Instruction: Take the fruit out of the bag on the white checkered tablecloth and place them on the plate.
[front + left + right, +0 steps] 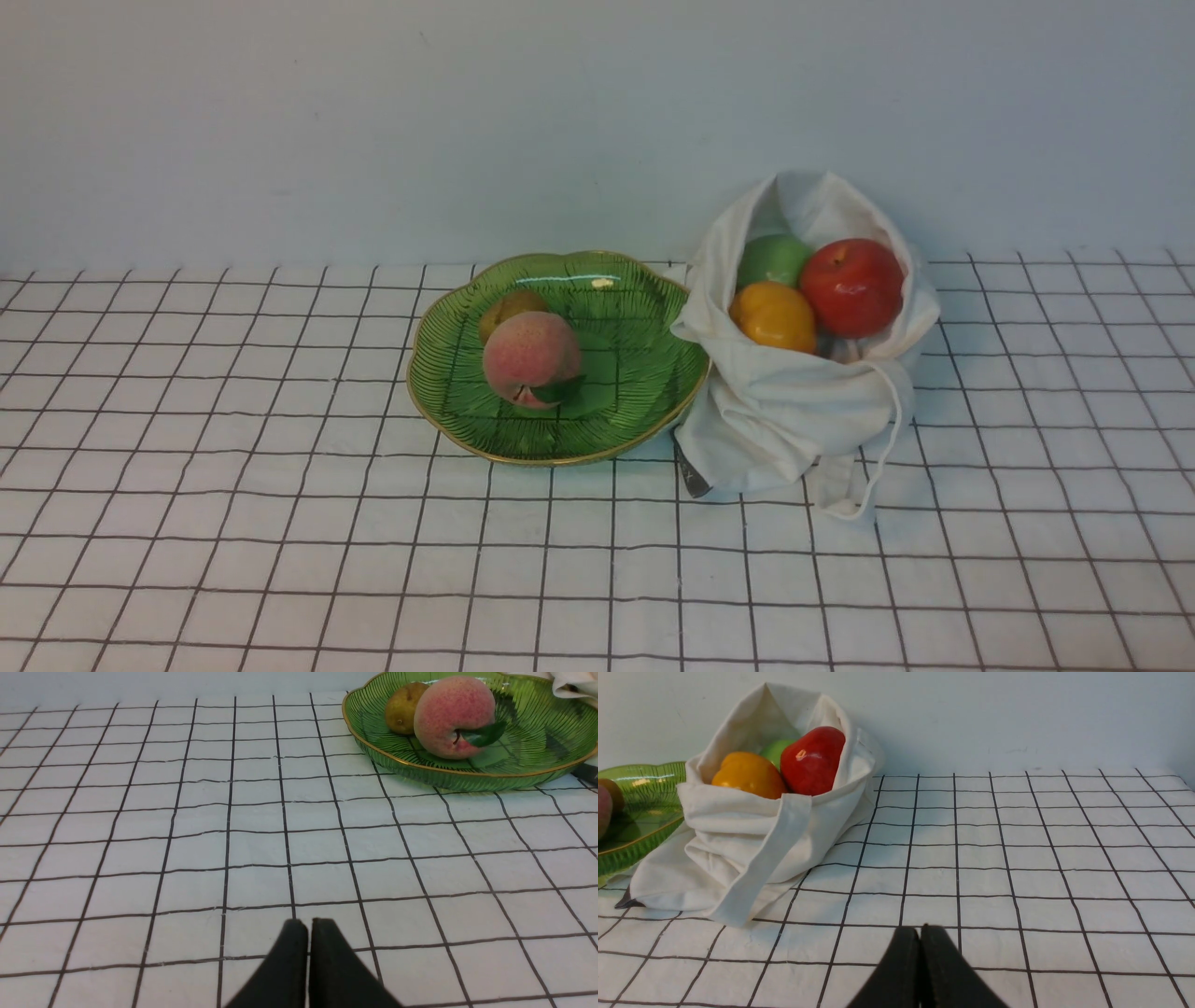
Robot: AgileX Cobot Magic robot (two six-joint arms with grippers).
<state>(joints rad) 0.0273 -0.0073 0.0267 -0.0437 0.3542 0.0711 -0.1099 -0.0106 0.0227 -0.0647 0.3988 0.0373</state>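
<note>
The green plate (pixel 644 373) sits mid-table on the white checkered tablecloth (pixel 280 523). On the plate lie the pink peach (pixel 530 357) with its green leaf and a small brownish-yellow fruit (pixel 509 308) behind it. The white bag (pixel 784 411) stands against the plate's right side, open, holding the red apple (pixel 851 286), the yellow-orange fruit (pixel 773 316) and the green fruit (pixel 773 259). Neither gripper shows in the front view. My left gripper (pixel 308 926) is shut and empty over bare cloth, well short of the plate (pixel 537 772). My right gripper (pixel 920 933) is shut and empty, short of the bag (pixel 738 826).
A plain pale wall (pixel 373 131) runs close behind the plate and bag. A flat cloth strap (pixel 761 863) hangs down the bag's front onto the tablecloth. A dark corner (pixel 693 481) sticks out under the bag near the plate.
</note>
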